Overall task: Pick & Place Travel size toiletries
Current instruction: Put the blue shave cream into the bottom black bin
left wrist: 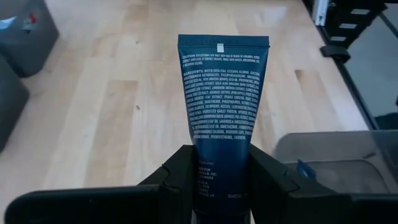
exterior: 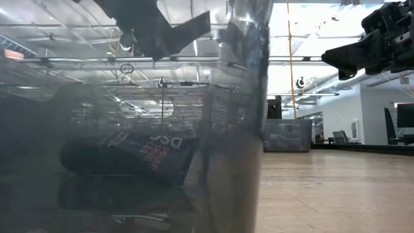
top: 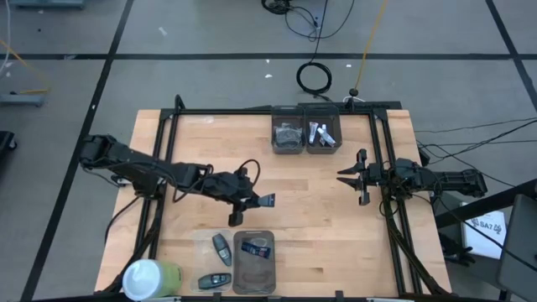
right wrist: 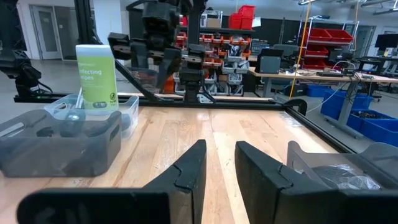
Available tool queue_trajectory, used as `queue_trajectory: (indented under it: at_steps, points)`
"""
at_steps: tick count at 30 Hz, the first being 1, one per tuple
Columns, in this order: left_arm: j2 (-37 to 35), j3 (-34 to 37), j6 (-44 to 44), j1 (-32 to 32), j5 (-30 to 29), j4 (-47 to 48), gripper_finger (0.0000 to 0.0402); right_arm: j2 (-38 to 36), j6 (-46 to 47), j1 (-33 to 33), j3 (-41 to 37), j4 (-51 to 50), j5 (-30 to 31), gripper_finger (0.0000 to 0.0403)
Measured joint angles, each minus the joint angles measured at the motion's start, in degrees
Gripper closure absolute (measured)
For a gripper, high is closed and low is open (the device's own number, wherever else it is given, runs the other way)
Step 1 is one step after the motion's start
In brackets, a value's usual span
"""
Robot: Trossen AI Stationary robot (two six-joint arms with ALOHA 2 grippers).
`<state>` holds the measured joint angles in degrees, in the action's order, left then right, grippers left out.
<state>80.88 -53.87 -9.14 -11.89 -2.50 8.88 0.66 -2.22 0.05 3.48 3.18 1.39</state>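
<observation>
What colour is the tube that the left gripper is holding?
Dark blue with small white print; the tube shows best in the left wrist view, clamped in the left gripper.

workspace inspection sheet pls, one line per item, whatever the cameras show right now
surface: wooden table, black frame rails along its edges.
job's things: dark blue tube held above the table; another blue pack in the near bin; two grey bottles beside that bin; more toiletries in two far bins.
clutter: white-and-green wipes cylinder at the near left corner.
grippers: left gripper shut on the blue tube, just beyond the near bin; right gripper holds nothing, jaws a little apart, waiting at the table's right side.
cables: coiled black cable on the floor beyond the table.
surroundings: red storage bins and workbenches behind.
</observation>
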Motion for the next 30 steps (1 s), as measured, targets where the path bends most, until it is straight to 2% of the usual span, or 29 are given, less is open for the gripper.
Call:
queue_trajectory:
  at_steps: [30]
  points:
    - [0.0, 0.0, -5.51, -13.61, 0.0, -0.2, 0.0295, -0.01, 0.0, -0.01, -0.01, 0.0, 0.02, 0.0328]
